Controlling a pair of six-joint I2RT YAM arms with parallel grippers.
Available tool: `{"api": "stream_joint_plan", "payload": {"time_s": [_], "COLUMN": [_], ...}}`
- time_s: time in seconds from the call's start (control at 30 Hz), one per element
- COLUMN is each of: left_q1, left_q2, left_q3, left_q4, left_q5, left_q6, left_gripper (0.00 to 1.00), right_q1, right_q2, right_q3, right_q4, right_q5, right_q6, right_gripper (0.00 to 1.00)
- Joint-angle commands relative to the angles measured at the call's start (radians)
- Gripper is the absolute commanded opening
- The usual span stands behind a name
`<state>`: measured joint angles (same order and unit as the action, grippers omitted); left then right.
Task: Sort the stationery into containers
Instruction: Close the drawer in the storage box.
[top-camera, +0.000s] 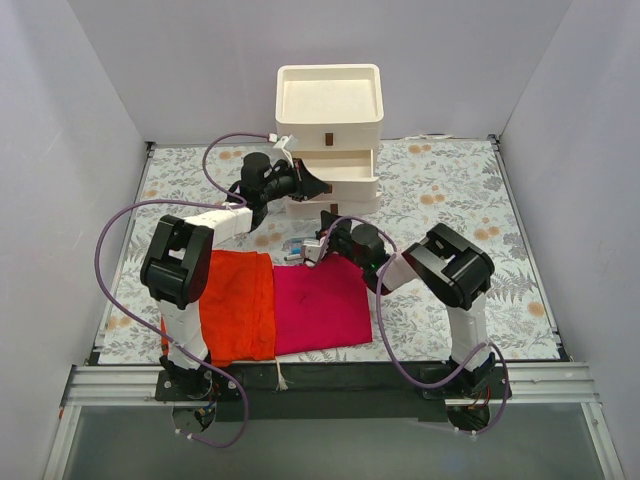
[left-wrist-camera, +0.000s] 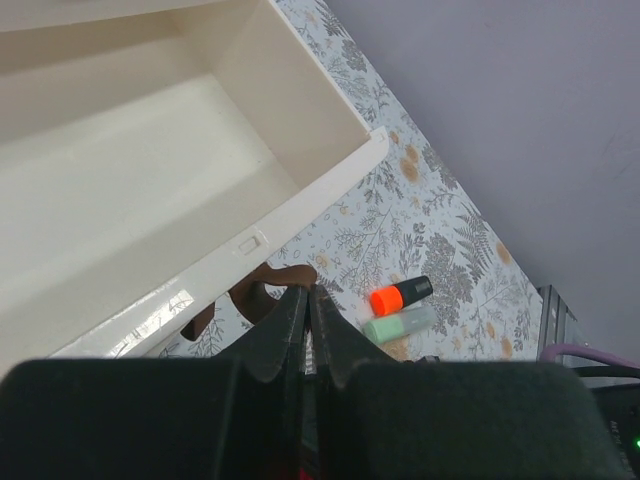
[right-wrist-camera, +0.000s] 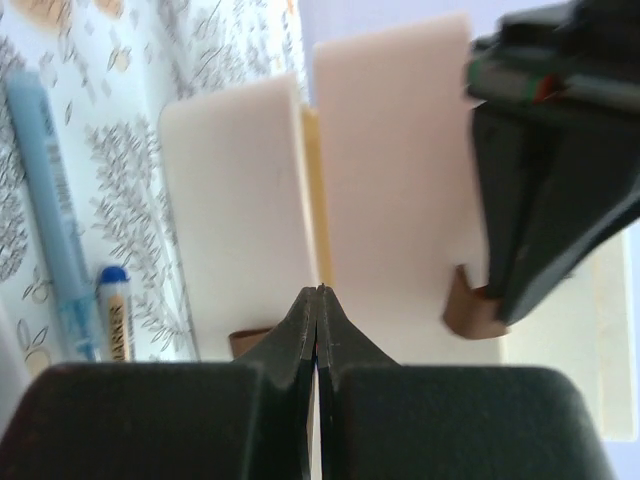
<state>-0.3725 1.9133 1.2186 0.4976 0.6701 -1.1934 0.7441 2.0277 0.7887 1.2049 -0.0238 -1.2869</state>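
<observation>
The cream three-drawer unit (top-camera: 330, 135) stands at the back centre. Its middle drawer (top-camera: 348, 168) is pulled out; in the left wrist view its inside (left-wrist-camera: 130, 160) is bare. My left gripper (top-camera: 318, 186) is shut at that drawer's brown pull tab (left-wrist-camera: 287, 275), tips (left-wrist-camera: 305, 292) on it. My right gripper (top-camera: 327, 220) is shut and empty, its tips (right-wrist-camera: 318, 292) just before the unit's front (right-wrist-camera: 240, 200). A black orange-capped highlighter (left-wrist-camera: 400, 295) and a pale green-capped marker (left-wrist-camera: 400, 325) lie on the table. A light blue pen (right-wrist-camera: 45, 200) and a short blue-capped pen (right-wrist-camera: 117, 315) lie in front of the unit.
An orange cloth (top-camera: 240, 305) and a magenta cloth (top-camera: 320, 305) lie side by side at the front. A few small stationery items (top-camera: 297, 248) sit at the cloths' far edge. The bottom drawer's tab (right-wrist-camera: 250, 342) shows beside my right fingers. Grey walls close in three sides.
</observation>
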Motion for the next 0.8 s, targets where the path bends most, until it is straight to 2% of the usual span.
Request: {"api": "stream_joint_plan", "payload": {"time_s": [0.0,0.3,0.47,0.77], "left_q1": [-0.023,-0.057,-0.063,-0.074], "left_q2": [-0.122,-0.088,-0.071,-0.077], "left_q3": [0.024,0.033,0.058,0.039], "left_q4": [0.137,0.170,0.191,0.196], "left_q5": [0.111,0.137,0.134,0.137], "left_q6": [-0.023,-0.060,-0.083,-0.107], "left_gripper": [0.00,0.00,0.00,0.00], "right_q1": [0.012,0.009,0.011,0.014], "right_q2": [-0.044,0.049,0.136,0.249], "right_q3": [0.017,0.098,0.202,0.317], "right_q4": [0.001,-0.085,-0.102,-0.005], "right_q5": [-0.002,0.128,0.215,0.355], "right_q6": [0.025,-0.040,-0.051,-0.043], "right_gripper": [0.01,0.01,0.01,0.01]}}
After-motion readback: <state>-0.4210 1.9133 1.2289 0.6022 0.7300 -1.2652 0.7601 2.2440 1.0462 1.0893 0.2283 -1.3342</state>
